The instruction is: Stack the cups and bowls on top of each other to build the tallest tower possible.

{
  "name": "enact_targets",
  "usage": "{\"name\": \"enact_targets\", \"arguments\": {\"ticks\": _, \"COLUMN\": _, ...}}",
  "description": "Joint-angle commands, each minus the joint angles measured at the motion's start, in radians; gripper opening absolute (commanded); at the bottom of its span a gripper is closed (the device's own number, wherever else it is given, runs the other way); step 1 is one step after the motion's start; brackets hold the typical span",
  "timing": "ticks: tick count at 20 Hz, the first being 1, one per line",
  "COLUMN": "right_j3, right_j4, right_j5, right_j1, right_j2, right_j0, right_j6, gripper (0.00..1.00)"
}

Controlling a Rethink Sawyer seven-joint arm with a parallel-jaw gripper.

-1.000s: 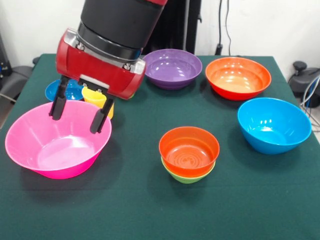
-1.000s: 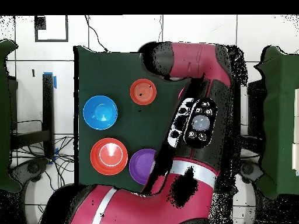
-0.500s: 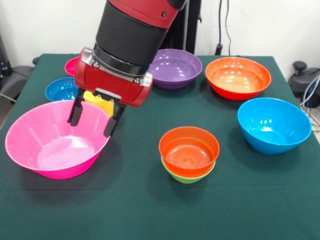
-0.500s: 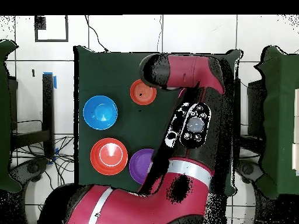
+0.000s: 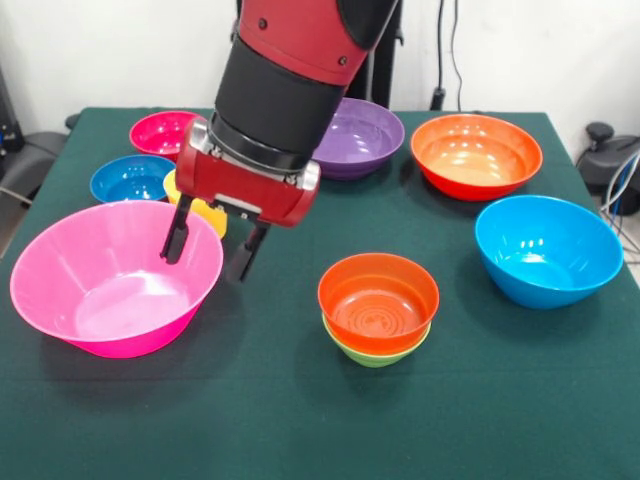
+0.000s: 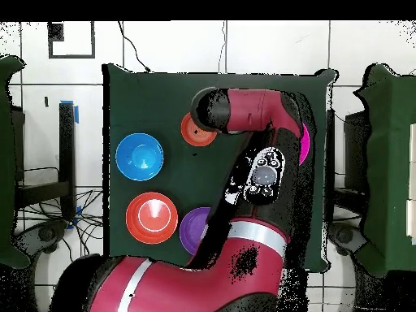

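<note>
We saw the gripper (image 5: 213, 251) spread wide and empty, straddling the near-right rim of the large pink bowl (image 5: 110, 280) on the green worktop (image 5: 300, 420). The yellow cup (image 5: 200, 210) stood just behind it, beside the small dark blue bowl (image 5: 130, 178) and the magenta bowl (image 5: 162, 132). The orange-red bowl (image 5: 378, 298) sat nested in the green bowl (image 5: 372, 354), well apart from the light blue bowl (image 5: 545, 250).
</note>
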Motion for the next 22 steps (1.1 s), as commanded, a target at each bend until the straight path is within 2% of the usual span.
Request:
{"name": "enact_targets", "arguments": {"ticks": 1, "right_j3": 0.100, "right_j4": -0.020, "right_j5": -0.064, "right_j1": 0.094, "right_j2": 0.071, "right_j0": 0.029, "right_j6": 0.157, "gripper": 1.00}}
{"name": "enact_targets", "arguments": {"ticks": 11, "right_j3": 0.077, "right_j4": -0.025, "right_j5": -0.100, "right_j1": 0.141, "right_j2": 0.064, "right_j0": 0.022, "right_j6": 0.137, "gripper": 1.00}}
{"name": "enact_targets", "arguments": {"ticks": 22, "right_j3": 0.058, "right_j4": -0.034, "right_j5": -0.090, "right_j1": 0.170, "right_j2": 0.072, "right_j0": 0.013, "right_j6": 0.084, "gripper": 1.00}}
